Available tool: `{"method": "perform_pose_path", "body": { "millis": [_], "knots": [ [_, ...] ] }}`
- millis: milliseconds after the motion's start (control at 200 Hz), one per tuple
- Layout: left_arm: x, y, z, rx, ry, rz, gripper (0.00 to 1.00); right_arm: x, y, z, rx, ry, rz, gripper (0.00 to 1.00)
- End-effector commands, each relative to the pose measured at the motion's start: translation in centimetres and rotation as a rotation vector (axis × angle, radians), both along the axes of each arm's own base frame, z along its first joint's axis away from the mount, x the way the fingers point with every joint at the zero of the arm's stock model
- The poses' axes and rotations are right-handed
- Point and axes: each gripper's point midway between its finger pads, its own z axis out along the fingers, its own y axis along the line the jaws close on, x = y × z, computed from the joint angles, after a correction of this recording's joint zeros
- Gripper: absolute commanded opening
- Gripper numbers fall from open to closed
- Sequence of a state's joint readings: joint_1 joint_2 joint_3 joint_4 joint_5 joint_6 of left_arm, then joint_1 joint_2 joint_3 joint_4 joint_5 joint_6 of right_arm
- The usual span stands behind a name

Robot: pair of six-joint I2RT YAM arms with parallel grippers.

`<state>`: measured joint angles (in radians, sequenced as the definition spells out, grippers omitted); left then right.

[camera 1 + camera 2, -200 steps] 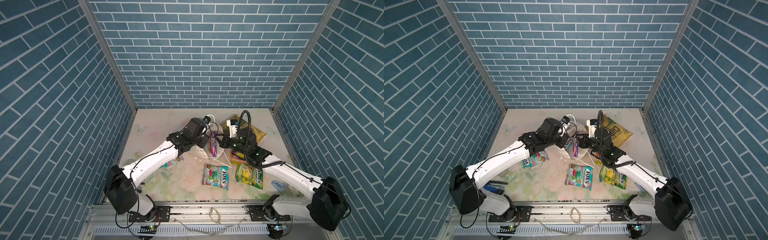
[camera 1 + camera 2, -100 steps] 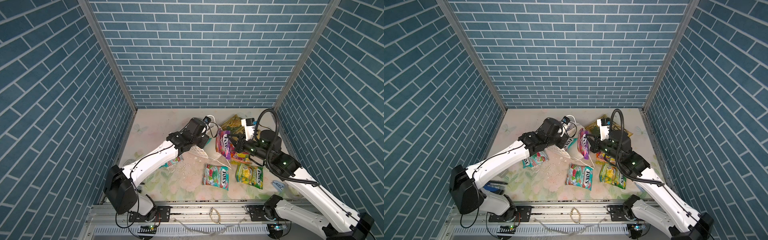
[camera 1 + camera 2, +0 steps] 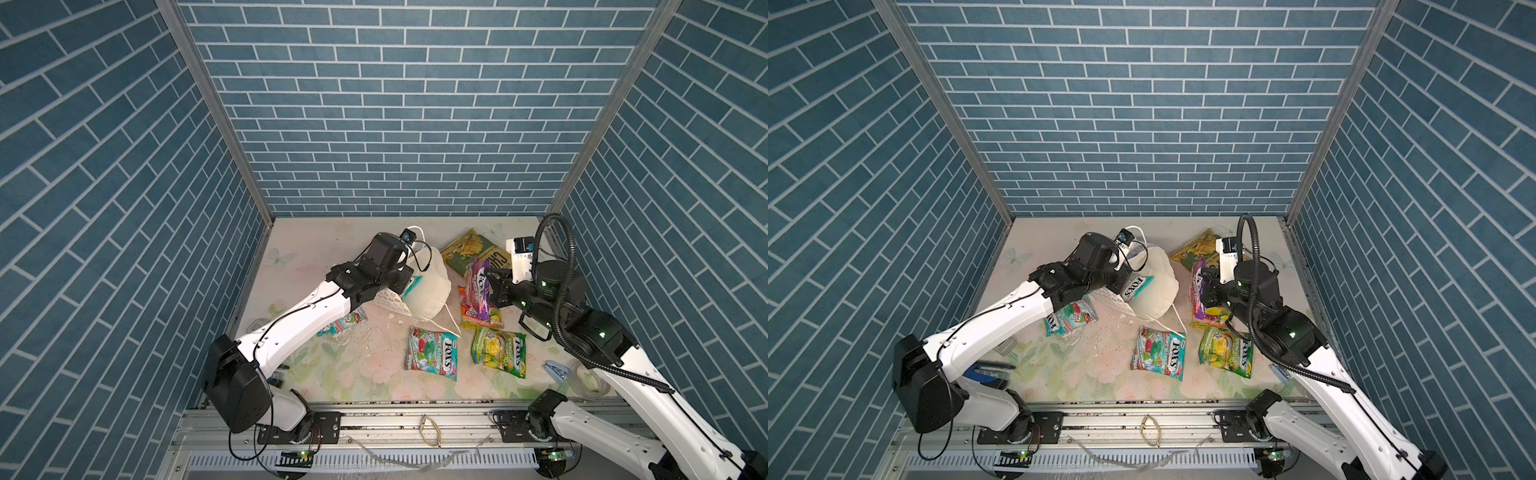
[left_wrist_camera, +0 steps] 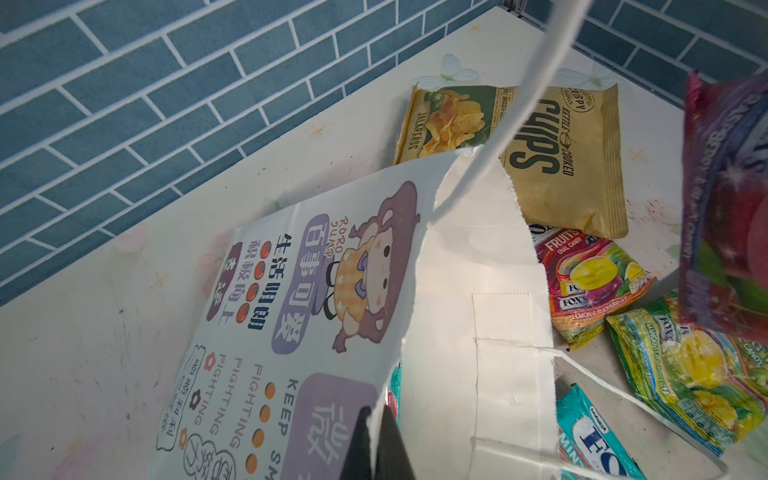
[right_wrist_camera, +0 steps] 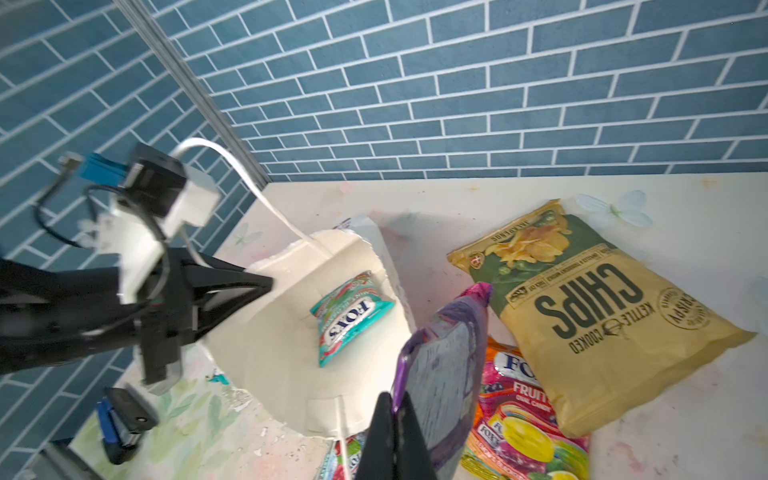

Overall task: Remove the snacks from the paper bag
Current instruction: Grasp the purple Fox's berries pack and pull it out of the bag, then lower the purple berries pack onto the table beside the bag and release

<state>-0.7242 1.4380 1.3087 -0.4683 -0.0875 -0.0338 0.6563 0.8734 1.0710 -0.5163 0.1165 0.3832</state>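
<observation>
Purple, light, slippery: hold the FOX'S pouch (image 5: pixel 444 365) by its flat edge, with right gripper (image 5: pixel 392 400) clamped there and left gripper (image 4: pixel 376 412) clamped on the paper bag (image 4: pixel 478 257) rim.

Floral table (image 3: pixel 332 241), chips bag (image 3: pixel 462 252), candy pouches (image 3: pixel 432 359)

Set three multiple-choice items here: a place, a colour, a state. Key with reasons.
1. The teal pouch nearest the left gripper lies: A) in a gripper B) inside the paper bag C) against the wall.
2. The held pouch in the right gripper is: A) green B) orange C) purple.
3. The left gripper is: A) shut on the bag's rim B) open C) shut on a pouch.
Key: B, white bag walls surround it; C, purple foil hangs from shut jaws; A, its jaws pinch the paper edge.
</observation>
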Motion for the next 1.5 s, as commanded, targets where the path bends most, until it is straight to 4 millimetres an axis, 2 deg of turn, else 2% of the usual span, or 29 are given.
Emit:
{"method": "perform_pose_path", "body": {
  "millis": [0,325,515,655,745,830,945,1045,1155,1285,1496],
  "knots": [
    [-0.1,0.8,2.3,-0.036,-0.040,0.015,0.00,1.6,-1.1,0.0,-0.096,-0.028,-0.054,0.00],
    [-0.1,1.3,1.9,-0.046,-0.032,0.026,0.00,6.9,0.0,-3.9,-0.099,0.052,-0.074,0.00],
    [0.0,1.2,1.5,-0.049,-0.025,0.024,0.00,9.2,3.6,-5.5,0.048,0.103,0.020,0.00],
    [0.0,1.2,1.5,-0.046,-0.027,0.022,0.00,9.4,6.6,-6.0,0.197,0.147,0.127,0.00],
    [0.0,1.2,1.5,-0.046,-0.025,0.024,0.00,9.5,7.6,-7.4,0.276,0.202,0.161,0.00],
    [0.1,1.1,1.3,-0.043,-0.022,0.023,0.00,10.1,7.5,-10.1,0.324,0.272,0.143,0.00],
    [0.1,1.0,1.2,-0.044,-0.019,0.019,0.00,10.8,6.1,-14.8,0.326,0.386,0.067,0.00],
    [0.1,1.1,1.2,-0.038,-0.020,0.020,0.00,10.9,4.8,-17.8,0.303,0.456,0.009,0.00],
    [0.2,1.2,1.1,-0.030,-0.023,0.025,0.00,10.5,3.6,-19.5,0.250,0.499,-0.041,0.00],
    [0.2,1.2,1.0,-0.026,-0.022,0.026,0.00,10.0,2.5,-20.5,0.187,0.519,-0.074,0.00],
    [0.5,0.9,0.8,-0.028,-0.013,0.024,0.00,9.7,4.8,-22.1,0.253,0.585,-0.009,0.00]
  ]
}}
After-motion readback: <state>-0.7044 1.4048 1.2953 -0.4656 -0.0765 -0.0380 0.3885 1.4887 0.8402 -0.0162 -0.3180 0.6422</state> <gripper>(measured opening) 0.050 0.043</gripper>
